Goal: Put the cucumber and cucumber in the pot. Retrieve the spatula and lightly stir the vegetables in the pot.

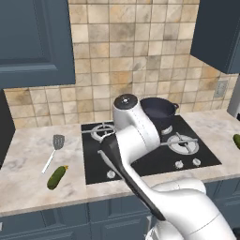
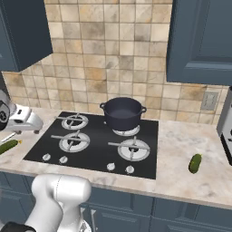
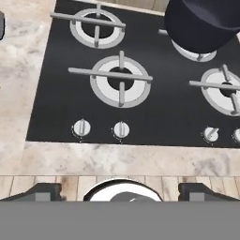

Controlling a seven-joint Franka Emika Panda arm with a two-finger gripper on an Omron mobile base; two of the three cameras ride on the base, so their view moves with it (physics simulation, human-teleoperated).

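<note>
cucumber lies diagonally beside spatula.

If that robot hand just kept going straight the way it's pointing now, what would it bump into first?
Most likely the black cooktop, near the front left burner. The open hand looks down on it with nothing in between, though depth is hard to judge.

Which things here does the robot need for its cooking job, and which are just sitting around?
Needed:
- cucumber left of the stove
- cucumber right of the stove
- pot, on the back right burner
- spatula, on the counter by the left cucumber

Just there:
- stove knobs
- wall outlet
</note>
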